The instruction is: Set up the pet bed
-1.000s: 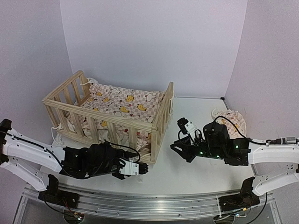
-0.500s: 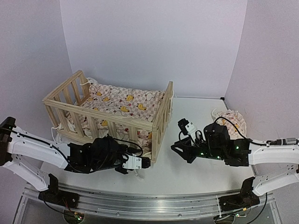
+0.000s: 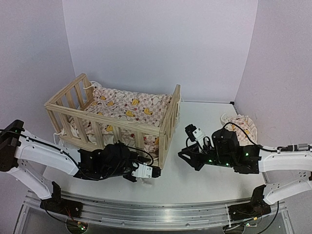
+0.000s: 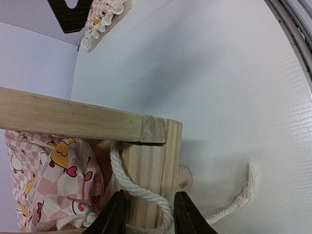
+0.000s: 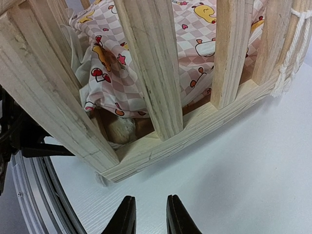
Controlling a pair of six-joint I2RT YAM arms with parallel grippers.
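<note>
One pink-checkered duck cushion [image 3: 127,108] fills the light-wood slatted pet bed [image 3: 105,122], just ahead of both hands. Left hand [image 4: 151,195] straddles its corner's white rope [image 4: 127,181], slightly parted; right hand [image 5: 150,197] narrowly parted, empty.

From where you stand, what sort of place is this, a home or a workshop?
Probably a robot test booth: plain white walls round a white table, two robot arms fixed to a metal rail, and a wooden pet bed to work on.
</note>
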